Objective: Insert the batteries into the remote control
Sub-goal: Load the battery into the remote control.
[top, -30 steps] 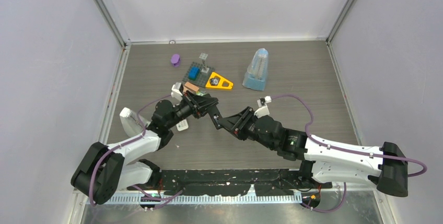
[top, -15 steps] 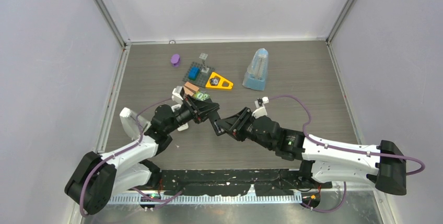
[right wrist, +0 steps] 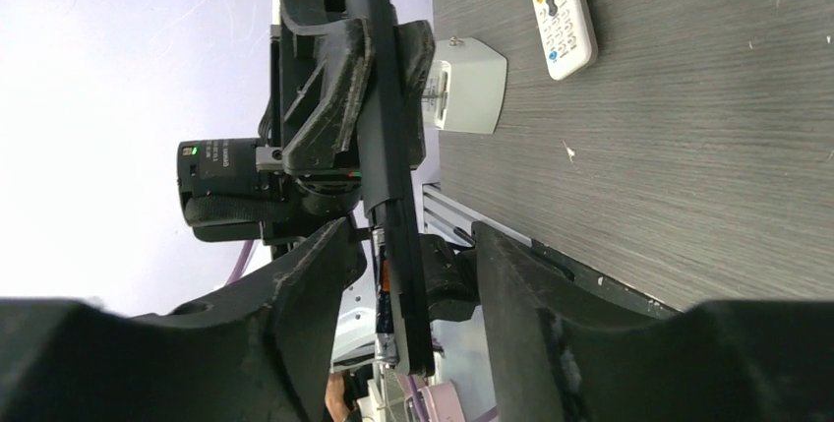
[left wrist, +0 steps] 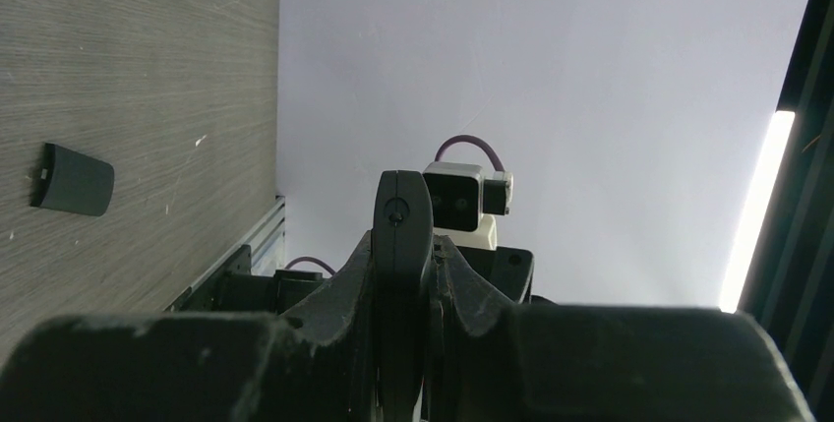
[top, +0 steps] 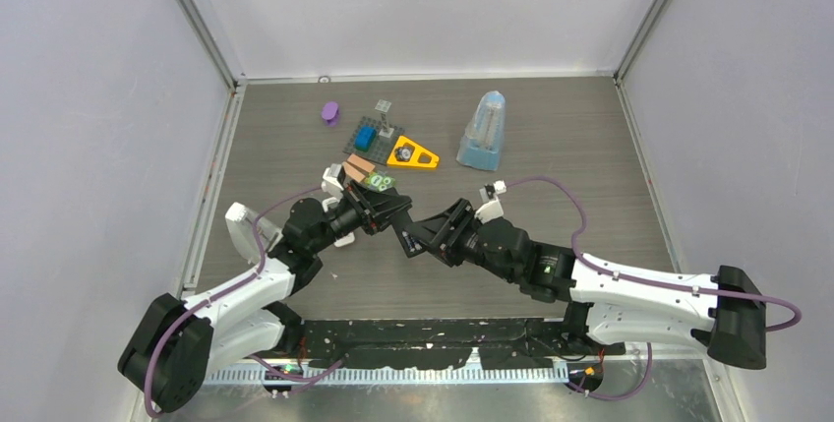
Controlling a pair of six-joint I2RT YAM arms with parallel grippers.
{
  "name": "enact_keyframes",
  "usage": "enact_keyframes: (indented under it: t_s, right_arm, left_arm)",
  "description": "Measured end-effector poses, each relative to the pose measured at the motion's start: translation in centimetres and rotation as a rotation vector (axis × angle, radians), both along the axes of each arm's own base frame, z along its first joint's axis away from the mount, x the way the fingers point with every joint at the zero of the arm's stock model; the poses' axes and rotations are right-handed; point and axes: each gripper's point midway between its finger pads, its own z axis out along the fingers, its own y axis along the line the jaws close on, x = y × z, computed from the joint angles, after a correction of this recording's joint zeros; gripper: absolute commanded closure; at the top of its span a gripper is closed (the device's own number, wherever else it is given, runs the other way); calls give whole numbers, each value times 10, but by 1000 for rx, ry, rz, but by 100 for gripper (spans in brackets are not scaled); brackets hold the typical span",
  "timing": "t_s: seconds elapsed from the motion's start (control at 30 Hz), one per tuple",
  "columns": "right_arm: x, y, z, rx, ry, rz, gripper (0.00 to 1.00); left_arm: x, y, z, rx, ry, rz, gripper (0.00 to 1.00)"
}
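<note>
My left gripper is shut on a flat black strip and holds it above the table. In the right wrist view the strip stands on edge. A battery with orange wrap lies along its lower end. My right gripper is open, its fingers either side of that end, with a gap on both sides. The white remote control lies flat on the table, apart from both grippers. No other batteries show.
A dark grey curved cover lies on the table. At the back are a purple piece, a grey plate with a blue block, an orange triangle and a translucent blue container. A white bracket sits at the left.
Both grippers have shifted a little toward the near edge, still meeting at the strip. A small green-and-white item behind the left gripper is now uncovered.
</note>
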Motion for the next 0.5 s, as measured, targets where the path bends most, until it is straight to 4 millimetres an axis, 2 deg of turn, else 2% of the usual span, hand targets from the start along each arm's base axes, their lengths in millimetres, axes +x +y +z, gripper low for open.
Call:
enact_keyframes:
  t_s: [0.13,0.37,0.5]
  right_arm:
    - [-3,-5,9,29,-39,10,39]
    - [-8,-15,20,78,-101,25,55]
    - [-10,-14,20,64,-127,56,55]
  left_arm:
    - [0,0,0,0,0,0,100]
    - [0,0,0,-2,0,0,100]
    - [0,0,1,-4,1,0,100]
